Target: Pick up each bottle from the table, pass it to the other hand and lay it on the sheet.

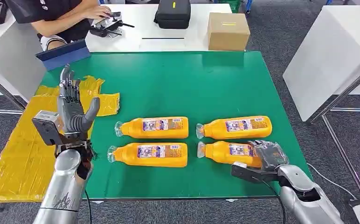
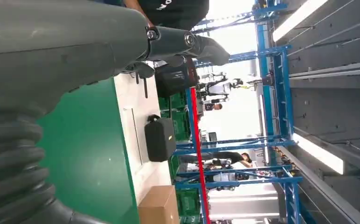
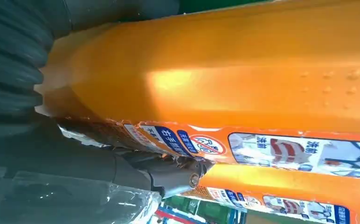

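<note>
At the near-right bottle, right hand lies over its base end; wrist view shows fingers wrapped under the orange body w/ thumb on the other side, so it looks gripped, tho bottle seems to rest flat on the green table – not lifted yet. Left hand is up over the table's left edge, fingers spread wide & pointing up, holding nothing, waiting above the yellow sheet.

Four bottles lie in two rows, caps to the left: far-right bottle just beside the gripped one, far-left bottle & near-left bottle mid-table. None on the sheet.

Step, by my read: first pickup, grasp closing. Next needs a clean lift w/o nudging the neighbour, then carry across to the left hand, which must close on the neck/body before the right lets go. Smooth plastic, could slip
</note>
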